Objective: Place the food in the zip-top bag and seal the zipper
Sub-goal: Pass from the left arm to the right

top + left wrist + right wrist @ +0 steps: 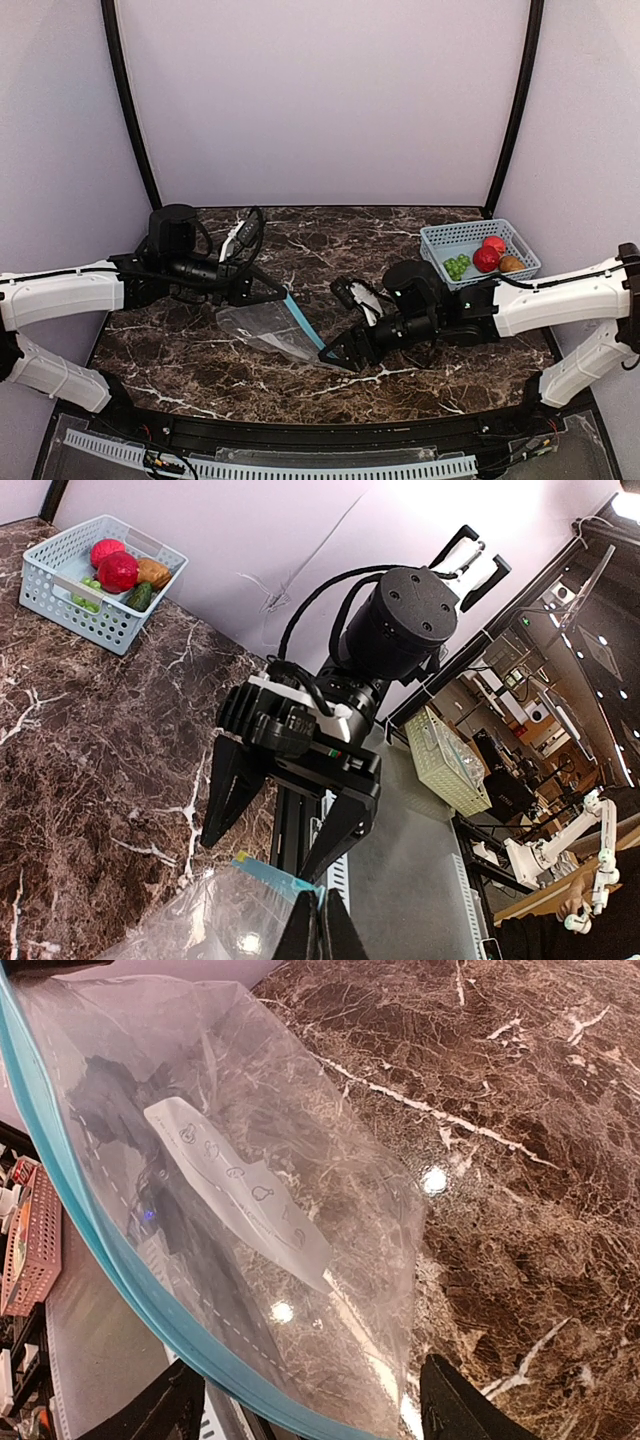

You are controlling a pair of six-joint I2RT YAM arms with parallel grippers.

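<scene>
The clear zip-top bag (262,326) lies lifted at the table's middle, its teal-blue zipper (306,322) running along its right edge. My left gripper (276,291) is shut on the far end of the zipper; in the left wrist view the closed fingers (320,902) pinch the teal strip (262,872). My right gripper (337,356) is open at the near end of the zipper, and its fingers (452,1406) straddle the bag (250,1160) and the strip (92,1250) without touching. The food, two red fruits (487,258), green grapes (456,266) and a brown-orange one (512,264), lies in the basket.
The light-blue basket (520,242) stands at the back right of the marble table (200,370); it also shows in the left wrist view (60,600). Black frame posts (128,100) rise at the back corners. The open right gripper (260,858) faces the left wrist camera.
</scene>
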